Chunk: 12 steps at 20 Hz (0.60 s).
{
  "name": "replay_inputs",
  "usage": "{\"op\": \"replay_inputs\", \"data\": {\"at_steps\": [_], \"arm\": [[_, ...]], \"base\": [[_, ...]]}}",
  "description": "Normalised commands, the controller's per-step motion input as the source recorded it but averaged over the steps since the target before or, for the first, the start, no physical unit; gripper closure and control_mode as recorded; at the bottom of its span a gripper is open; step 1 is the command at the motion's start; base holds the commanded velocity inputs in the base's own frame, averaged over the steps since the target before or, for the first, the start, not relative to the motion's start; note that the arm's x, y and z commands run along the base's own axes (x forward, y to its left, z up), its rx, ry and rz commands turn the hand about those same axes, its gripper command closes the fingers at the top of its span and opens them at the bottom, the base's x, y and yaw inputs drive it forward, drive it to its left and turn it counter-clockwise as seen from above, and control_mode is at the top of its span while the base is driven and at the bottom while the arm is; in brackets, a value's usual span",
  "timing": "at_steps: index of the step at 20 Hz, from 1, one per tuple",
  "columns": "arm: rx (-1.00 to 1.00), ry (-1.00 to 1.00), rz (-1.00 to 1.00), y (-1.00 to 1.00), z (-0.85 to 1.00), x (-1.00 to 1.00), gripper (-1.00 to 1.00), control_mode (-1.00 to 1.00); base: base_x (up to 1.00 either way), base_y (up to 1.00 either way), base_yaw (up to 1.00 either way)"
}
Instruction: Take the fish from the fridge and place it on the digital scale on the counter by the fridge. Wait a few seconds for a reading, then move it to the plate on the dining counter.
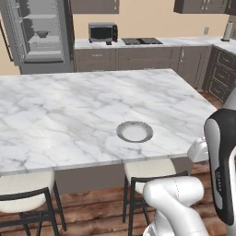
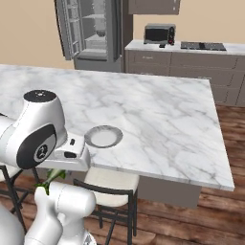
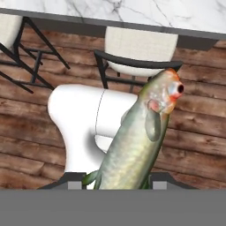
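From the left base view the plate (image 1: 134,132) sits bare near the dining counter (image 1: 69,110) front edge, by the arm; from the right, the fish (image 2: 51,181) pokes out below the wrist, under the counter edge; in the hand view the gripper (image 3: 115,180) is clamped on the fish's mid-body, head pointing away over a stool (image 3: 140,47).

glossy scaly fish (image 3: 137,141), veined marble dining counter (image 1: 69,106), wooden floor (image 3: 194,132)
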Motion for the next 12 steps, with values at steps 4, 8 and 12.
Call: {"op": "replay_inputs", "data": {"at_steps": [4,8,12], "arm": [[0.00,0.00,0.00,0.11,-0.01,0.14,1.00,-1.00],[0.00,0.00,0.00,0.34,-0.07,0.68,1.00,-1.00],[0.00,0.00,0.00,0.52,-0.12,0.97,1.00,-1.00]], "base": [[0.00,0.02,0.00],[0.00,0.00,0.00],[0.00,0.00,0.00]]}}
